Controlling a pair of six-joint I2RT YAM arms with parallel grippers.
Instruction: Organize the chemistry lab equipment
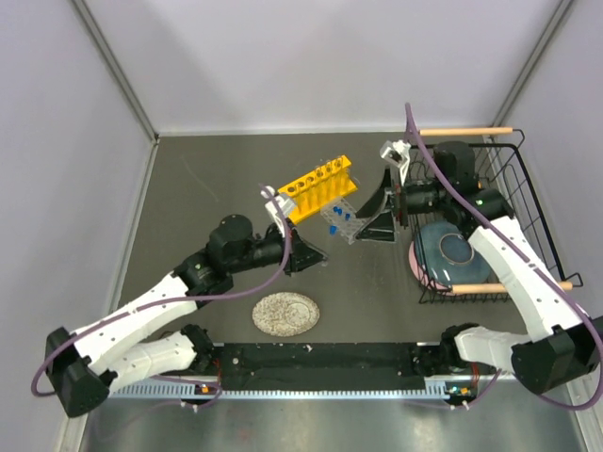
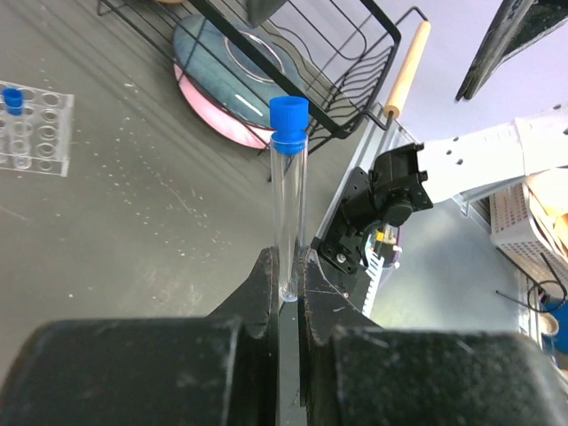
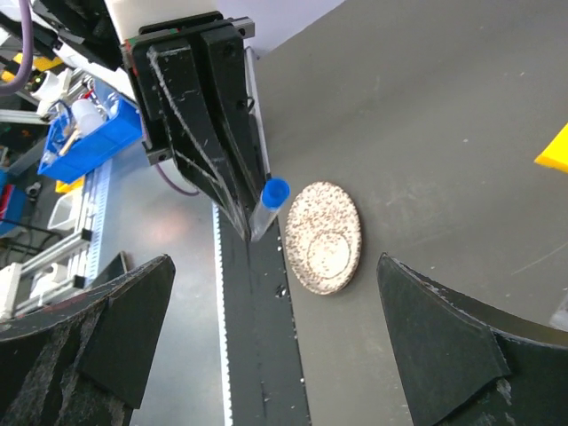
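My left gripper point(image 1: 314, 255) is shut on the bottom end of a thin clear tube with a blue cap point(image 2: 288, 177), held clear of the table; the same tube shows in the right wrist view point(image 3: 264, 209). The yellow six-hole rack point(image 1: 320, 186) stands at mid table. The small clear gridded rack point(image 1: 343, 219) sits just in front of it with blue-capped vials point(image 1: 332, 216) in it, and one vial point(image 2: 12, 99) shows in the left wrist view. My right gripper point(image 1: 382, 212) is open and empty beside the clear rack's right end, its fingers point(image 3: 439, 342) wide apart.
A round speckled grey plate point(image 1: 285, 314) lies near the front edge, below my left gripper. A black wire basket point(image 1: 509, 174) with wooden handles holds a blue and a pink bowl point(image 1: 452, 254) at the right. Grey walls enclose the table.
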